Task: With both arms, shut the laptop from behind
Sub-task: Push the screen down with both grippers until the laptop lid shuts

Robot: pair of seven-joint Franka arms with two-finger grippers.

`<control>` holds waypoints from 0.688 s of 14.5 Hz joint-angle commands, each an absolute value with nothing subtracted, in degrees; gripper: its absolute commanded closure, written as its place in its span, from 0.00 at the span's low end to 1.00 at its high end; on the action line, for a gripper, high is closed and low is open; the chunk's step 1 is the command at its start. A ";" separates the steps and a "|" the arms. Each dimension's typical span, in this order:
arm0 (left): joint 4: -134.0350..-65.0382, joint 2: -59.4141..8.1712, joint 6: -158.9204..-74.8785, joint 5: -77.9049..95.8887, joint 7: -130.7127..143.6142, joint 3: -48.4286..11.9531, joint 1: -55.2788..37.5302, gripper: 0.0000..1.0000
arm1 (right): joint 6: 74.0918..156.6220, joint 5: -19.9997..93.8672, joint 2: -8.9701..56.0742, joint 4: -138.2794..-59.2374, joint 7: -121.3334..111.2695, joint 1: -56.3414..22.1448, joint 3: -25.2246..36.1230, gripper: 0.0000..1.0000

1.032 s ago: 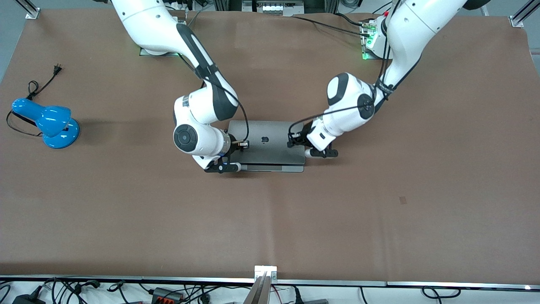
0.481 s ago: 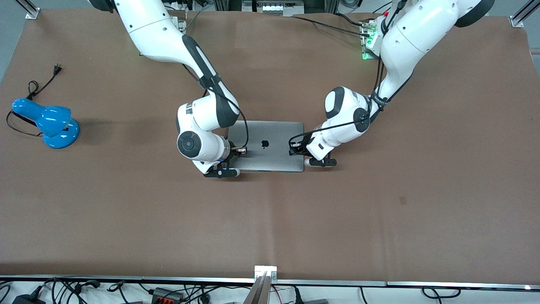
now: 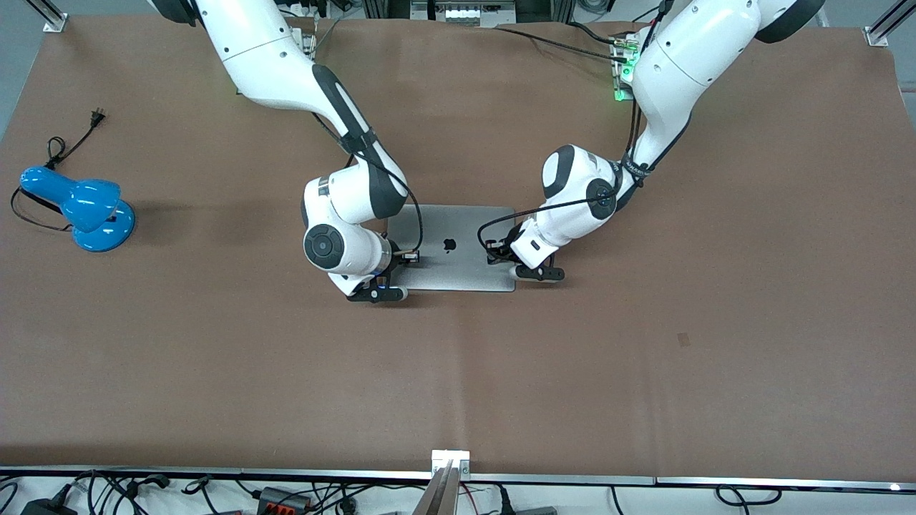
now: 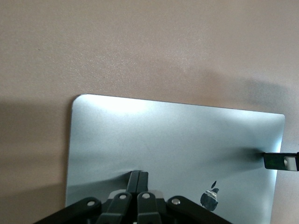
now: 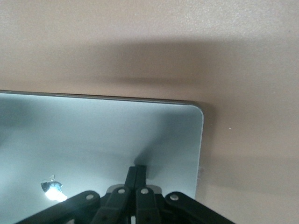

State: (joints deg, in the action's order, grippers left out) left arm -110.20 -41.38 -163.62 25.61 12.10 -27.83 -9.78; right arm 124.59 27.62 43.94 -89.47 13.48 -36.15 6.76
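Laptop (image 3: 458, 247) lid flat, long axis spanning arms — left gripper (image 4: 138, 181), right gripper (image 5: 135, 176) fingers together, pressing lid ends.

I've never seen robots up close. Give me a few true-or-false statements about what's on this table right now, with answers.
1. The slim silver-grey metal laptop lies shut, lid flat. True.
2. The left gripper has its fingers spread wide. False: they are pressed together on the lid.
3. The right gripper rests on the lid. True.
4. The blue desk lamp stands on the laptop. False: it stands apart, toward the right arm's end of the brown table.
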 commanded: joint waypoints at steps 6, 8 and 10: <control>-109.86 -39.82 -160.59 24.70 12.92 -26.37 -10.11 0.99 | 122.97 25.23 41.32 -87.80 13.27 -36.39 8.53 1.00; -109.95 -37.10 -156.99 24.70 14.23 -26.37 -10.02 0.99 | 120.24 25.14 39.56 -87.89 13.18 -36.73 10.09 1.00; -109.86 -34.38 -151.64 24.70 14.85 -26.37 -8.88 0.99 | 118.05 24.35 38.59 -87.98 12.83 -36.83 11.77 1.00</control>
